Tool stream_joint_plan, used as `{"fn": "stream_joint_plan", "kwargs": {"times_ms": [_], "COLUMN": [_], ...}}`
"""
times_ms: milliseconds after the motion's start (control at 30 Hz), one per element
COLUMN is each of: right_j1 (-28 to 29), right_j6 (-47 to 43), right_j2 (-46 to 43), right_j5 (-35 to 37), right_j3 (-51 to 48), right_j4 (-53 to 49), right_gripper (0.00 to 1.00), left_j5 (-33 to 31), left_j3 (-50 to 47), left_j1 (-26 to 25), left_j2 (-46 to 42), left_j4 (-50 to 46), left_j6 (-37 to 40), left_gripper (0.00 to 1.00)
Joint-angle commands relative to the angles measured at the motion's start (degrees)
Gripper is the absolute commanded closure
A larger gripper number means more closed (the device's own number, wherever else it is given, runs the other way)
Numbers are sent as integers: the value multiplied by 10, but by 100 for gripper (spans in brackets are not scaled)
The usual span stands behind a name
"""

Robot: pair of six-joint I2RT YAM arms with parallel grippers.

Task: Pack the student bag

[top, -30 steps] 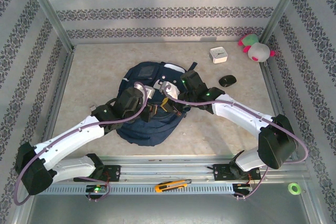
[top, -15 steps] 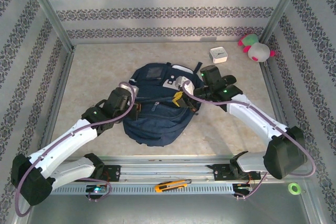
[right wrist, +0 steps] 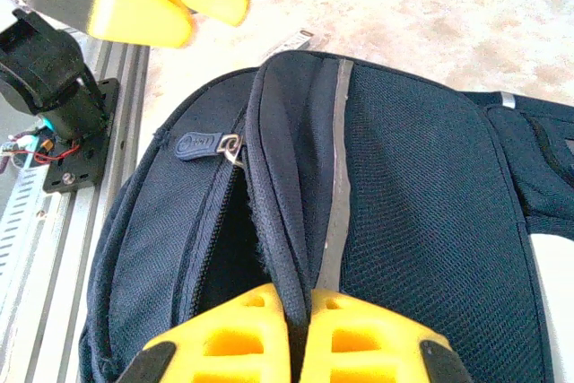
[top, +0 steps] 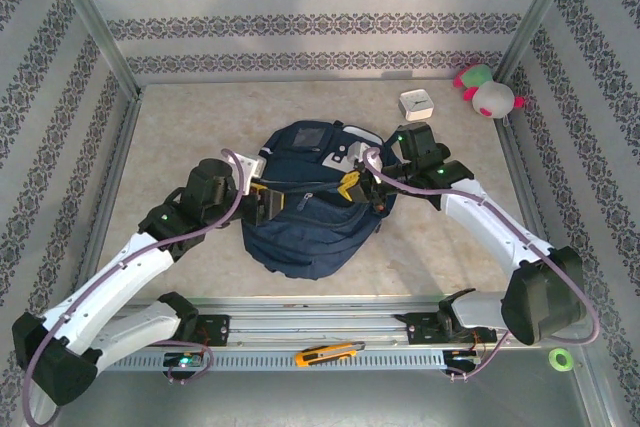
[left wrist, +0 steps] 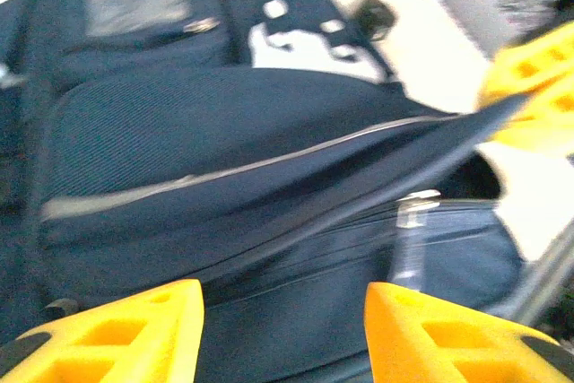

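Observation:
The student bag (top: 310,222), navy blue with grey reflective stripes, lies flat mid-table. My right gripper (top: 351,185) is shut on the bag's zip flap at its right side; in the right wrist view the yellow fingers (right wrist: 359,343) pinch the dark fabric edge beside a grey stripe (right wrist: 336,177). The pocket under the flap gapes, and its zip pull (right wrist: 211,143) lies to the left. At the bag's left side my left gripper (top: 266,201) stands open, and in the left wrist view its fingers (left wrist: 134,334) are spread with bag fabric (left wrist: 269,150) beyond them.
A white box (top: 416,105) and a pink-green plush toy (top: 487,92) sit at the back right. An orange box cutter (top: 328,353) lies on the front rail, with a green tape roll (top: 559,358) at the front right corner. Metal frame posts border the table.
My left gripper has opened and let go of the bag. The right gripper has pulled the flap to the right, and the bag has shifted right with it.

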Motion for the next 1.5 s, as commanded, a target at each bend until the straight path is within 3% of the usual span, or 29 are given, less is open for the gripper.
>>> {"fn": "stream_joint_plan", "kwargs": {"times_ms": [0,133,433,567,800,867,967,1133,1467], "right_j1": [14,21,29,30,42,57,80,103,121], "right_j6": [-14,-15,-16,-15,9,5,-3,4,-25], "right_j2": [5,13,20,23,26,26,37,74,76], "right_j5": [-62,-60,-69,-69,-41,-13,29,93,103], "right_j3": [24,30,40,42,45,43,45,66,73], "right_j4": [35,35,35,39,46,46,49,56,-4], "right_gripper": [100,100,100,100,100,83,70,65,49], "left_j5": [8,3,-38,-14,-23,-19,-6,1,-36], "left_j3": [35,40,30,26,25,19,12,14,8], "left_j1": [-40,-72,-79,-81,-83,-83,-84,-84,-83], "left_j2": [22,63,112,129,128,120,112,107,92], "left_j4": [-19,-16,0,25,21,36,55,59,63], "left_j6": [18,17,11,-6,-10,-13,-16,-13,-14], "left_gripper": [49,47,48,59,92,100,100,100,100]}}
